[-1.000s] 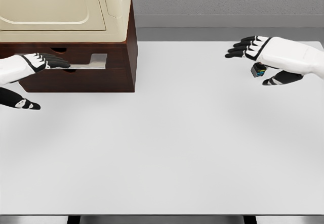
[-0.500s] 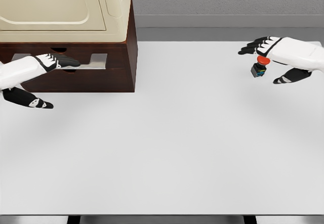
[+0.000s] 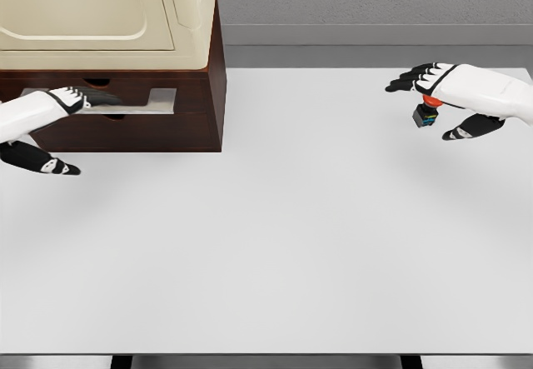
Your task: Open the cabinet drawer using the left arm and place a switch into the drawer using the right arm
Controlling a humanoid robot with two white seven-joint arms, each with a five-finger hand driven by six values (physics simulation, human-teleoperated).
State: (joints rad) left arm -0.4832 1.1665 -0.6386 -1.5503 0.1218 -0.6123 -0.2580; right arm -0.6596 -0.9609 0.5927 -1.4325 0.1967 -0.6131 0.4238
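Glossy dark-wood cabinet (image 3: 133, 111), far left on the matte white surface (image 3: 275, 236); left hand (image 3: 50, 107) fingers have drawn back slightly at the drawer slot (image 3: 125, 101), relaxed. Right hand (image 3: 454, 90), fingers spread, has crept left over the boxy red-capped switch (image 3: 426, 113).

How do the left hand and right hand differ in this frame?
The left hand reaches into the drawer opening of the brown cabinet; the right hand hovers over the red-capped switch on the white table. The left points right, the right points left. Neither plainly grasps anything; both are white with black fingers.
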